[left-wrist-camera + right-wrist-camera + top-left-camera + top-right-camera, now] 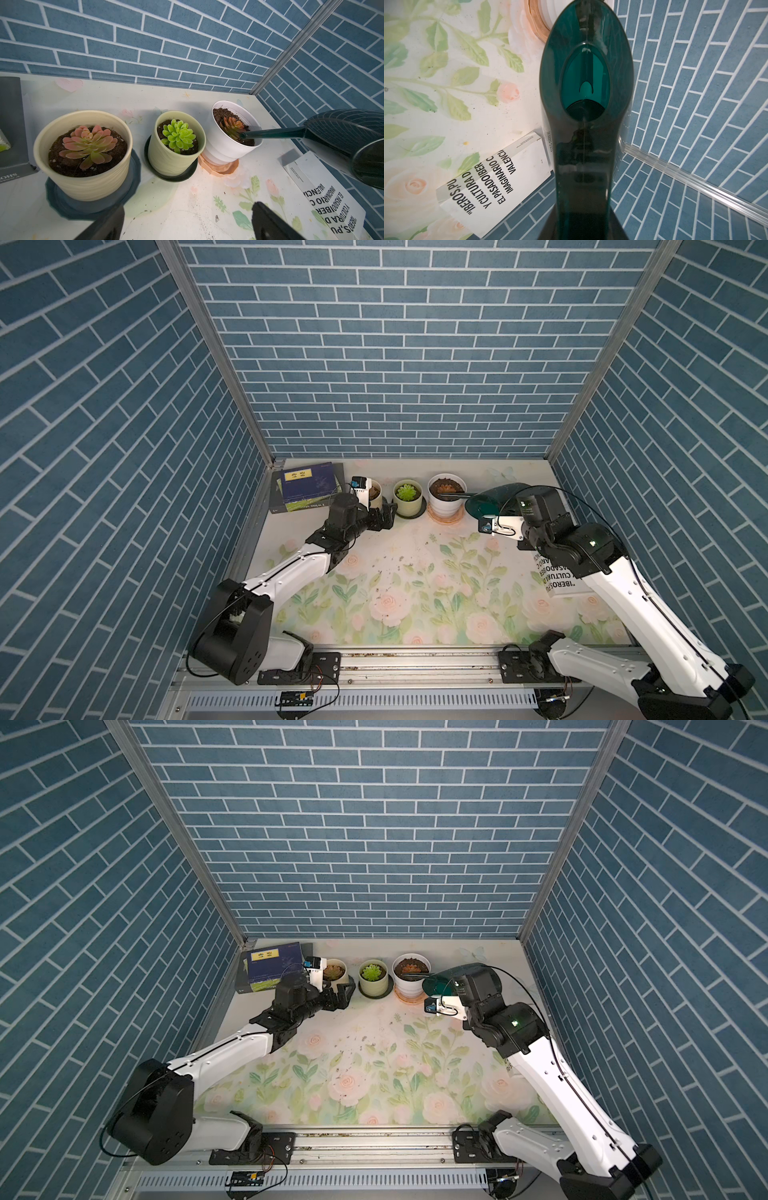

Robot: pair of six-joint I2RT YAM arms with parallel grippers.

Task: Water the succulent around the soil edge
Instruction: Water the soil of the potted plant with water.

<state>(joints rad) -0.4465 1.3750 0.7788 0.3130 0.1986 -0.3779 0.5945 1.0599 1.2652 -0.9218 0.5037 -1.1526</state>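
The right claw (509,510) is clamped on the watering can (342,133), which hangs above the table (415,572). The spout tip is over the soil beside the succulent (231,125) in the white pot (224,149). The left claw (189,206) stands apart and empty.

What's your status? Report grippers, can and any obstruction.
Left gripper open, empty, near cream pot. Right gripper shut on can. Spout tip over white pot's soil, beside succulent; no water seen. Nothing blocks spout.
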